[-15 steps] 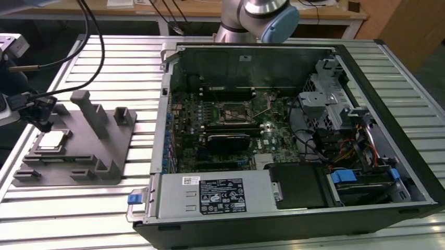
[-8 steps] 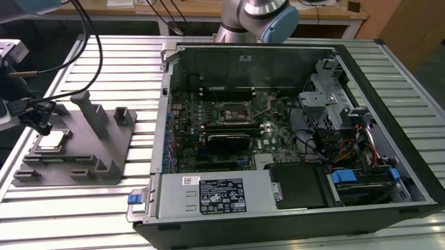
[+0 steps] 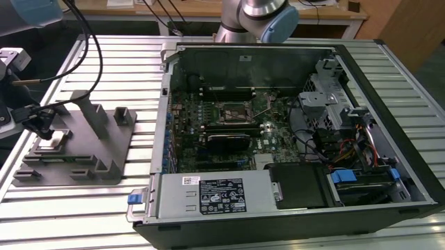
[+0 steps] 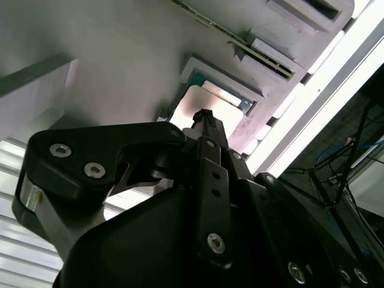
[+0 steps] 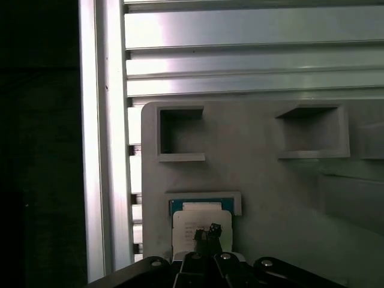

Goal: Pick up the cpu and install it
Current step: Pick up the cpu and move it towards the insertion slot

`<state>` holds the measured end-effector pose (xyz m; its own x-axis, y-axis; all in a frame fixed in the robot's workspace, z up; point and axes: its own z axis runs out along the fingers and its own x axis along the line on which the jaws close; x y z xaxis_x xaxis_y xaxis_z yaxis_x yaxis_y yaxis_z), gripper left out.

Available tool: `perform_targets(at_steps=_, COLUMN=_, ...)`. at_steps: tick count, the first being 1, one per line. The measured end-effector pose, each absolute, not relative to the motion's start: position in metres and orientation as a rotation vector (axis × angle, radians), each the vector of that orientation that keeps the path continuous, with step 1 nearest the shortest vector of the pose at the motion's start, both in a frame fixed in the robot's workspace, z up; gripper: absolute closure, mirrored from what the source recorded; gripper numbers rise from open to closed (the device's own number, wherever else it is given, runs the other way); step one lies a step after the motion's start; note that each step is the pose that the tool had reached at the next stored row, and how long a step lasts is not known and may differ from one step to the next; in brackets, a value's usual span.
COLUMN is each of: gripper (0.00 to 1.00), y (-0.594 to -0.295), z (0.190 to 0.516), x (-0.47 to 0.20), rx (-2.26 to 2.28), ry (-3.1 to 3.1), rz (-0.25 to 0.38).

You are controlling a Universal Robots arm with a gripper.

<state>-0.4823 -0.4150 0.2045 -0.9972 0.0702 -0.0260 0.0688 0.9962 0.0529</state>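
The cpu [image 5: 203,217] is a small square chip with a pale shiny top. It lies flat in a pocket of the grey fixture plate [image 3: 104,151] at the exterior view's left. My gripper [image 5: 207,231] hangs just above the chip's middle, shut, with its thin black fingertips together and nothing between them. In the second wrist view the cpu [image 4: 210,102] shows beyond the gripper [image 4: 204,115]. In the exterior view my gripper [image 3: 44,131] stands over the cpu [image 3: 52,146]. The black socket frame [image 3: 234,112] sits on the motherboard inside the open computer case [image 3: 389,104].
Upright posts [image 3: 90,112] rise from the fixture plate, close beside the gripper. Cables [image 3: 87,47] trail from the arm's wrist over the slatted metal table [image 3: 62,208]. A grey power supply box [image 3: 215,195] fills the case's near side. A second arm's base [image 3: 261,18] stands behind the case.
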Motion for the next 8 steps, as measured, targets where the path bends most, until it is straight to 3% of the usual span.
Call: perform_targets(at_steps=8, gripper=0.89, y=-0.415, z=0.2019, x=-0.4828, rx=0.108, ry=3.11, rz=0.081)
